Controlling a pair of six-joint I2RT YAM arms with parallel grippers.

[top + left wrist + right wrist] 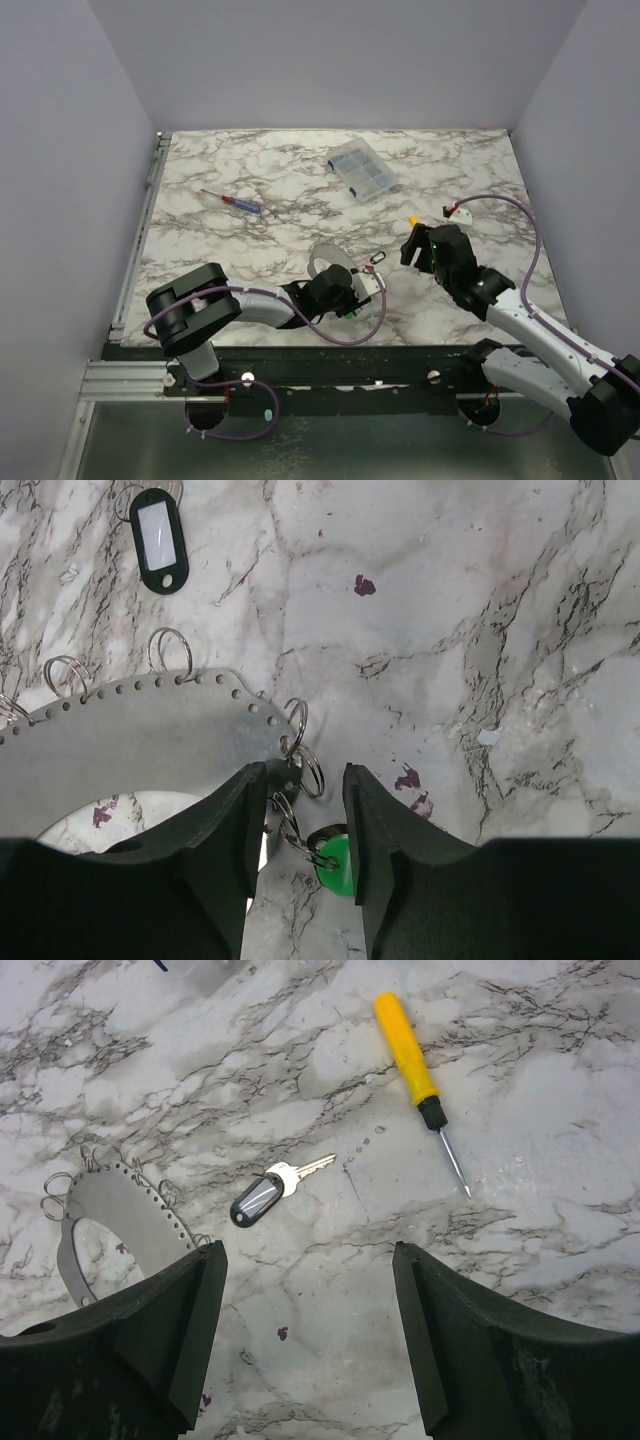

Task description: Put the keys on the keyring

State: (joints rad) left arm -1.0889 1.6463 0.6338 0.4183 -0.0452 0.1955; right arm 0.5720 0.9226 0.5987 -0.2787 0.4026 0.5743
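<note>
One key (305,1168) on a black tag (254,1201) lies flat on the table (560,1160), between grey perforated plate (120,1215) and yellow screwdriver (405,1045) | left jaws straddle a split ring (321,773) at the plate's edge, grip cannot be told | right jaws released, spread wide above the table

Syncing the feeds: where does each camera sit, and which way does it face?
Top external: above and behind the bases, looking down at the table; both arms show.
Left wrist: looks down at the ring plate; left gripper in view.
Right wrist: looks down at the yellow screwdriver; right gripper in view.
Shared: both wrist views catch the ring plate.
</note>
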